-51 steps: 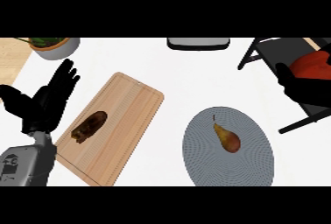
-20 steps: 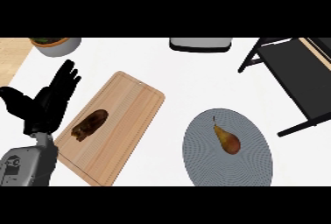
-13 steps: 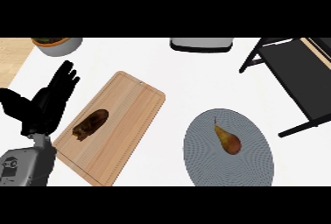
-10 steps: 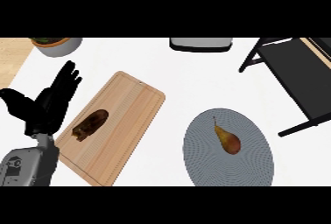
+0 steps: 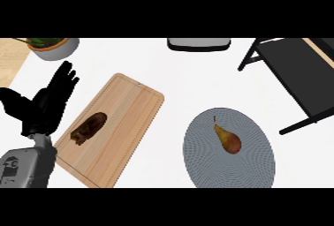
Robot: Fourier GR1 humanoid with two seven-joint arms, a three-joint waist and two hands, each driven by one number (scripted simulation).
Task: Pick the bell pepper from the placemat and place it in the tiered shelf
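The black tiered shelf [image 5: 297, 75] stands at the upper right, and only part of it shows. No bell pepper shows on it or anywhere else. The round grey placemat [image 5: 209, 163] lies at the lower right with a brown pear [image 5: 226, 138] on it. At the left edge my left hand [image 5: 46, 106] rests open with its fingers up, beside the cutting board. My right hand is out of view.
A wooden cutting board [image 5: 124, 128] lies left of the placemat with a dark brown lump [image 5: 88, 128] on it. A potted plant [image 5: 55, 47] stands at the top left. A grey and black object [image 5: 199, 44] sits at the top middle.
2.5 s ago my right hand was at the shelf with a red thing. Both have been out of sight since 1.0 s ago. The left hand has stayed put.
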